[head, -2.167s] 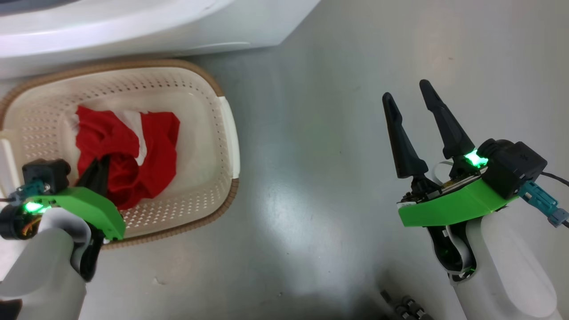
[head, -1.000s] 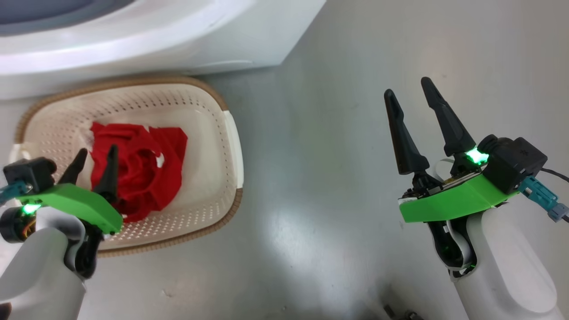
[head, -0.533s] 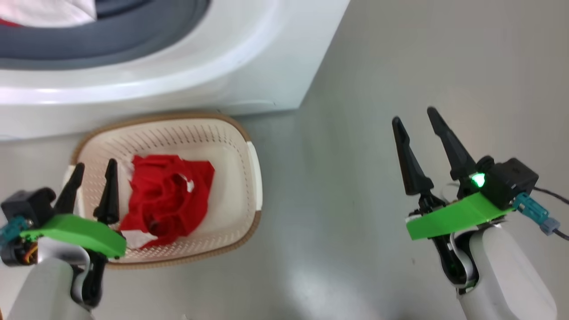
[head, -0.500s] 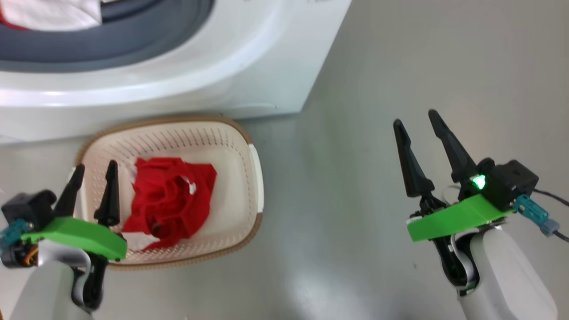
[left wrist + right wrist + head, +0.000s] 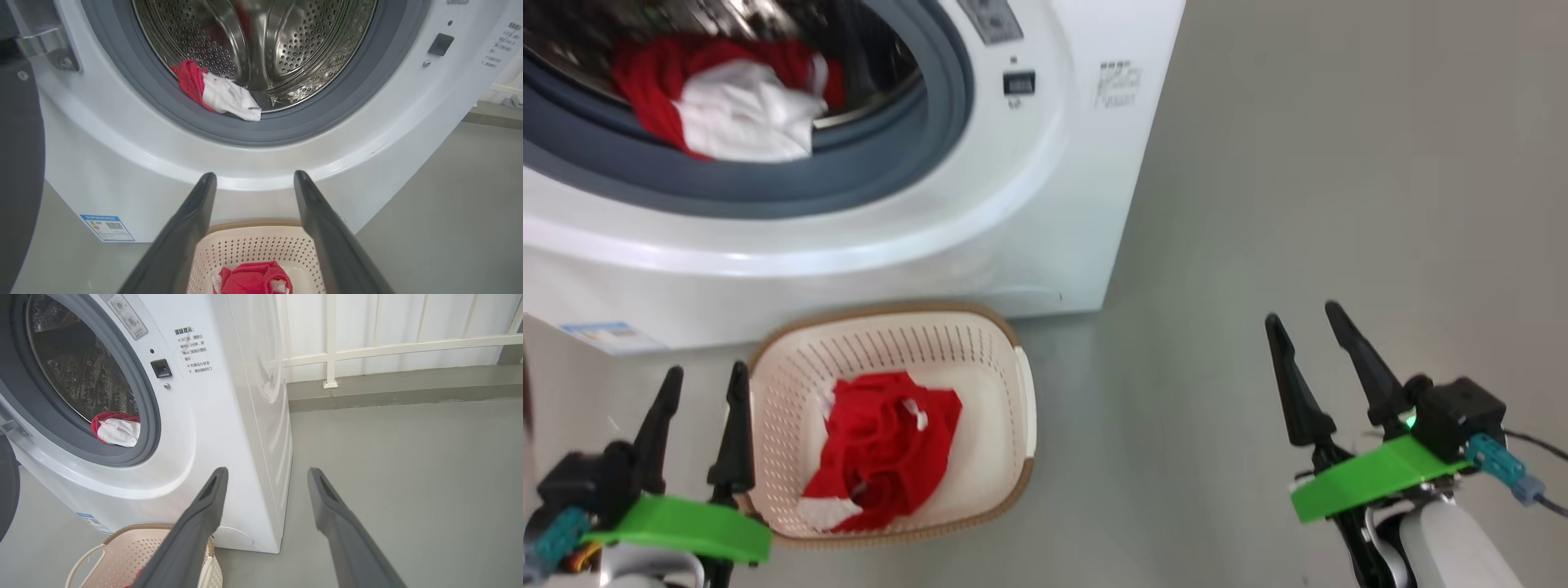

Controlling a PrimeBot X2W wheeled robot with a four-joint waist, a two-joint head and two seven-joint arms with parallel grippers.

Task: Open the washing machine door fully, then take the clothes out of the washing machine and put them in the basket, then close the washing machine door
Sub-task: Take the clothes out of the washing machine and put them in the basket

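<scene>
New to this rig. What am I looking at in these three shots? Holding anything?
It's a wheeled robot with two arms, each ending in a two-fingered tool. The head camera looks down: left tool at lower left, right tool at lower right, both open and empty. The other two cameras sit on the wrists, looking along each tool's fingers. On the grey floor stands a washing machine with a basket in front. The basket holds red clothes; a red-and-white piece lies in the drum.
</scene>
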